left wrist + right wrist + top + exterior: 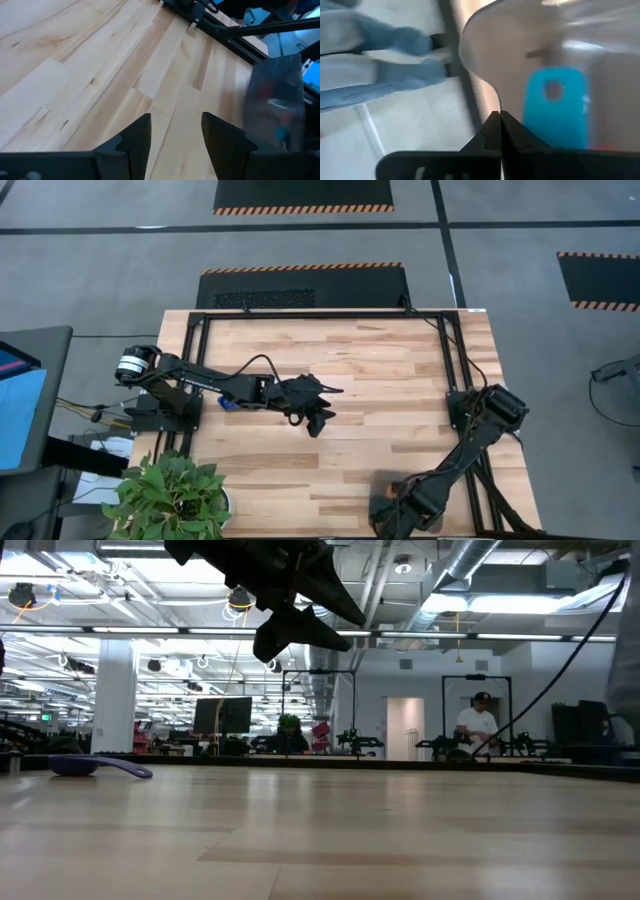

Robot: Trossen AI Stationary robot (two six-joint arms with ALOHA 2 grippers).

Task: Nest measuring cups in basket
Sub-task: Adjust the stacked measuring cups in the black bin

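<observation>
A dark blue measuring cup (228,402) lies on the table beside my left arm; the low view shows this cup (75,766) resting on its bowl, handle sloping down to the table. My left gripper (328,406) hovers open above the table's middle, holding nothing, also seen from its wrist (175,120). The grey basket (398,492) is at the table's near edge, blurred, with my right gripper (385,508) shut at it. In the right wrist view a light blue cup handle (555,110) with a hole shows inside the basket (520,50). The other cups are only coloured blurs in the basket (277,100). My right gripper (500,116) is shut with its fingertips at the basket's curved rim (487,97), near a rounded corner. The picture is blurred there, so how much of the wall sits between the fingers does not show.
A black frame rail (320,315) runs around the table's far and side edges. A potted plant (170,495) stands at the near left corner. A person's legs in jeans (380,55) show beyond the table's near edge. Bare wood lies under my left gripper.
</observation>
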